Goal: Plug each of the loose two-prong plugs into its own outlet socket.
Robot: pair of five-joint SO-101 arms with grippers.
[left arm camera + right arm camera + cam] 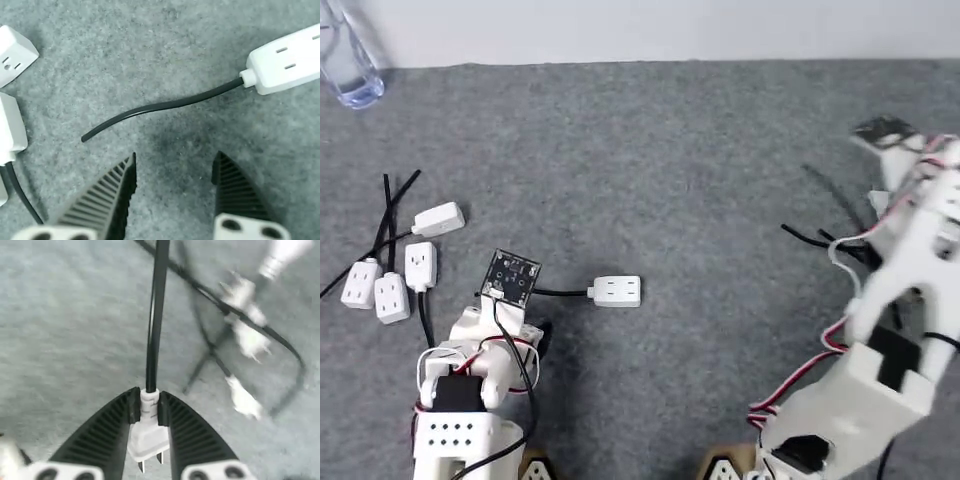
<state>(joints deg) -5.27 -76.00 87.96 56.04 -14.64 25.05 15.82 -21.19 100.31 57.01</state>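
grey mat (165,35): lies under both arms.
left gripper (176,157): partly open, nothing in it.
black cord (160,107): its loose end lies just ahead of this gripper.
outlet socket (285,60): white, at the cord's far end.
right gripper (148,394): closed tight on a white plug (148,435), with the prongs pointing back at the wrist.
plug cord (156,315): runs straight out ahead.
other plugs (243,297): lie farther ahead.

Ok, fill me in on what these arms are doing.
The right arm holds a plug in shut jaws, other loose plugs lying on the mat beyond. The left arm hovers, jaws open, near the cord of a socket. More sockets lie nearby.
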